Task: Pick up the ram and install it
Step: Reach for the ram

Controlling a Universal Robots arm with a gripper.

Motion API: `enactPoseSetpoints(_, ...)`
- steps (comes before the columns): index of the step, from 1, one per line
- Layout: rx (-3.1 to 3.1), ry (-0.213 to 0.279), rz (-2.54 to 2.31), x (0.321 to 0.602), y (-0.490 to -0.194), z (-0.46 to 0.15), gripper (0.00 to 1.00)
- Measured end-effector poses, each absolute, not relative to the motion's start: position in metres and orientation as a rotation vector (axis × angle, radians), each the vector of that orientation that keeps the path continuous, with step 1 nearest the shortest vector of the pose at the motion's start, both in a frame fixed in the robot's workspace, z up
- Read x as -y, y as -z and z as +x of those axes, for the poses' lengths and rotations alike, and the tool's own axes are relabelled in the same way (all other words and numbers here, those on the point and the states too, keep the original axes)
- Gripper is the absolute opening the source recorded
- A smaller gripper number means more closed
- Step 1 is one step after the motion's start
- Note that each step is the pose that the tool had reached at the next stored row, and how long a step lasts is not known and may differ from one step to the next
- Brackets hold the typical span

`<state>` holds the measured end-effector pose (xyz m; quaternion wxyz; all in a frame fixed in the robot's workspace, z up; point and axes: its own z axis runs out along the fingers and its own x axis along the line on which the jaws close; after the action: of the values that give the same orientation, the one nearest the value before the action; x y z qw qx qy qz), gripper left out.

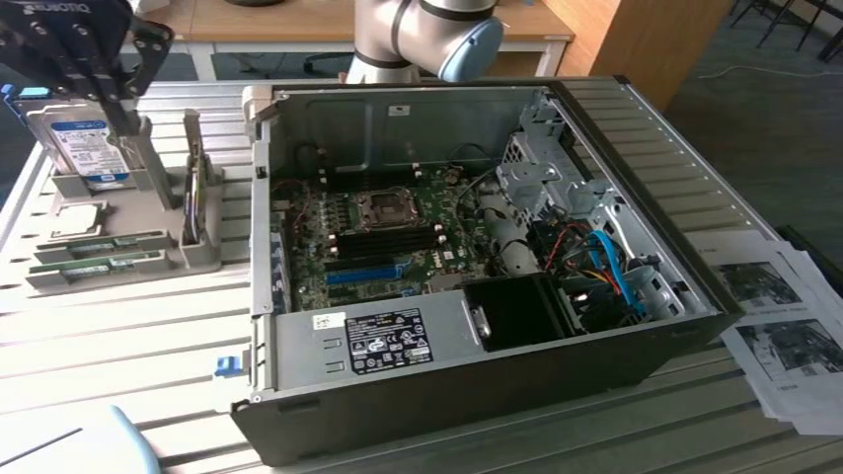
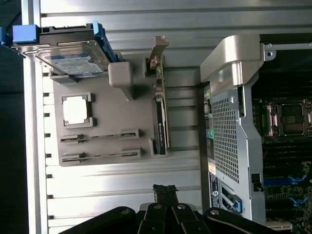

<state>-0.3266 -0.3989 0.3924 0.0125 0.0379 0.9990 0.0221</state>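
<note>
Clenched, empty black claw [image 2: 165,191] upper left of exterior frame; thin green ram stick [image 2: 160,114] on edge below, long axis across frame.

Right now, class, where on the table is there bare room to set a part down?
Free: bare slats between the grey holder and the table's near edge, beside the case. Crowded: the holder, inside the case, the papers.
</note>
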Motion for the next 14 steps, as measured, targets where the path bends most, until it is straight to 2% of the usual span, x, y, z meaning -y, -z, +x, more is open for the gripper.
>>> enactPoseSetpoints(14, -3.114, -0.069, 0.118, 0.399, -0.392, -0.373, 0.09)
